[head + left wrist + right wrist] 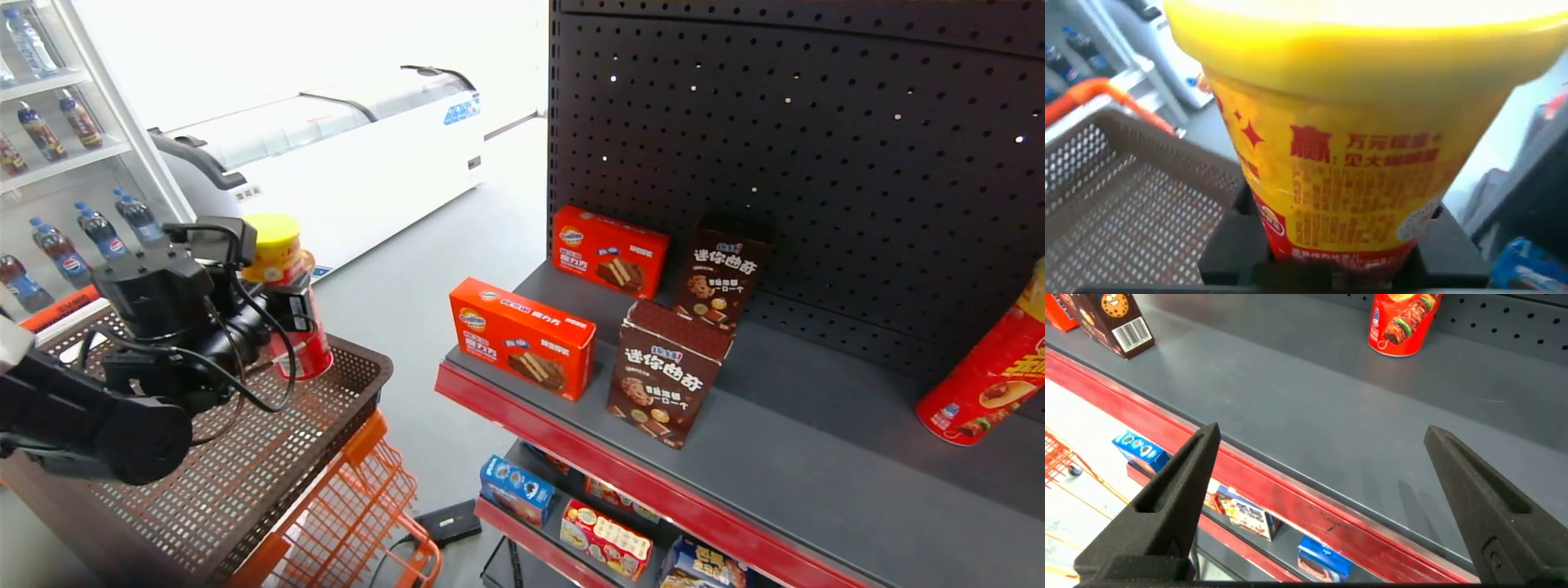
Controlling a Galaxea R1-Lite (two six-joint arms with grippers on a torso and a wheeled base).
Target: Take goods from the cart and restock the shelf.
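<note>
While the left jaws pinch the can (275,245) around its red body, yellow lid up, the step in hand looks like carrying it from the cart (245,457) across to the shelf (816,441). To do it well, I'd keep the can upright, lift it clear of the cart's rim, and cross high enough to pass the shelf's red front lip. The bare stretch between the brown boxes (665,384) and the second can (988,376) looks the safest target. Set the base flat before letting go, since a tall can probably tips easily. The can sits squarely between the left jaws, over the cart's mesh floor and well apart from the shelf; whether it is lifted or resting, I cannot tell. The right jaws are spread wide on nothing, over the shelf's front edge.
</note>
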